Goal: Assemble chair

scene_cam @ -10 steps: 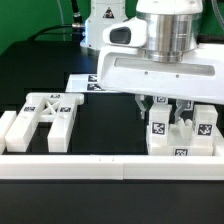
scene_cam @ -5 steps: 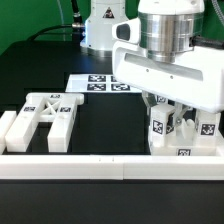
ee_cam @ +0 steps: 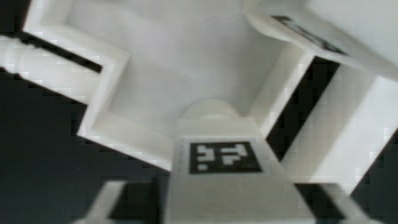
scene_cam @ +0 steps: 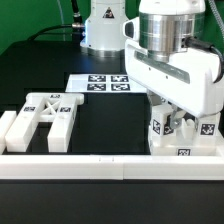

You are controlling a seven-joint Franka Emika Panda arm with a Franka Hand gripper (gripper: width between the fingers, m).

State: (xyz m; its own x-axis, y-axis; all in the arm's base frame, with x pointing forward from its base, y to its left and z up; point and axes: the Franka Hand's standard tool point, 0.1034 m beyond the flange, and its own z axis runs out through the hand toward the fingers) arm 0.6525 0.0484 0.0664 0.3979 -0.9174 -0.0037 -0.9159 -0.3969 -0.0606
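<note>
The chair's parts lie in two groups. An X-braced frame (scene_cam: 45, 112) lies flat at the exterior view's left. A cluster of white tagged blocks (scene_cam: 186, 140) stands at the exterior view's right. My gripper (scene_cam: 168, 116) hangs right over this cluster, and the hand hides much of it. In the wrist view the gripper (ee_cam: 221, 205) is closed. Its fingers (ee_cam: 111, 200) straddle a white block with a square tag (ee_cam: 222, 152), with dark finger pads against both sides. Beyond that block lies a wide white panel (ee_cam: 178, 70) with a pegged piece (ee_cam: 36, 55) beside it.
The marker board (scene_cam: 100, 82) lies flat at the back middle. A long low white border rail (scene_cam: 90, 166) runs along the front edge. The robot's base (scene_cam: 105, 25) stands behind the marker board. Black table surface lies between the two groups of parts.
The hand has turned in place. It still sits over the right cluster of blocks. The gripped block has turned; the other parts have not moved.
</note>
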